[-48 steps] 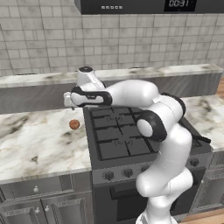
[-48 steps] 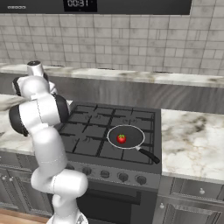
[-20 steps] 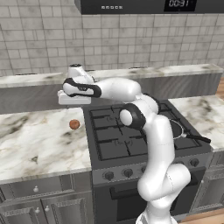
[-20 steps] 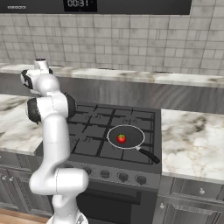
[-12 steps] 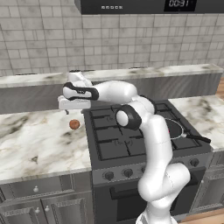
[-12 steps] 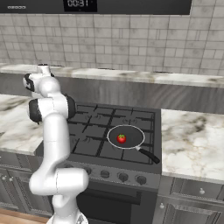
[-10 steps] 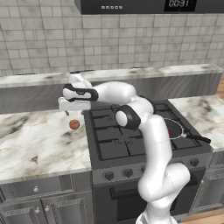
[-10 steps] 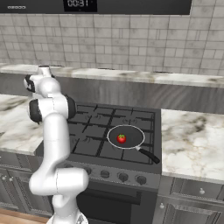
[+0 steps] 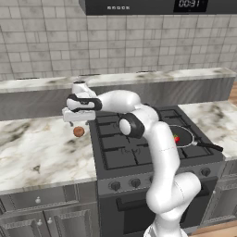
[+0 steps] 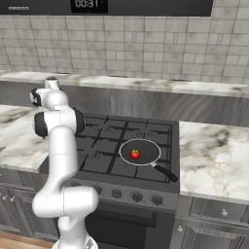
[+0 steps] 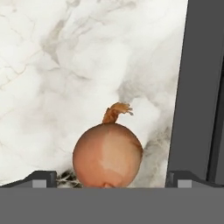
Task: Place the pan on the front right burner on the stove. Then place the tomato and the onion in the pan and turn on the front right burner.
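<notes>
You have the two-finger gripper (image 9: 77, 122) hanging directly over the small round reddish-brown onion (image 9: 78, 131), which sits on the white marble counter (image 9: 32, 148) just left of the dark grey gas stove (image 9: 139, 143). The jaws stand fully apart and hold nothing; in the hand view the onion (image 11: 107, 155) lies between the two dark finger tips (image 11: 41, 178), nearer the left one.

Your main risk, as I judge it, is that offset: if you close as things stand, one finger may meet the round, smooth skin first and roll the onion aside, toward the stove's edge or out of the jaws. Coming down too far could also press the tips into the marble. The dry stem on top could catch a pad and skew the grip.

The shallow round black frying pan (image 10: 140, 152) already rests on the front right burner with the small glossy red tomato (image 10: 135, 154) inside, so a slipping onion dropped carelessly there could knock the tomato.

You cannot see how high the tips are above the counter. The onion's underside is cut off at the bottom of the hand view. In the left base view the arm covers part of the pan.
</notes>
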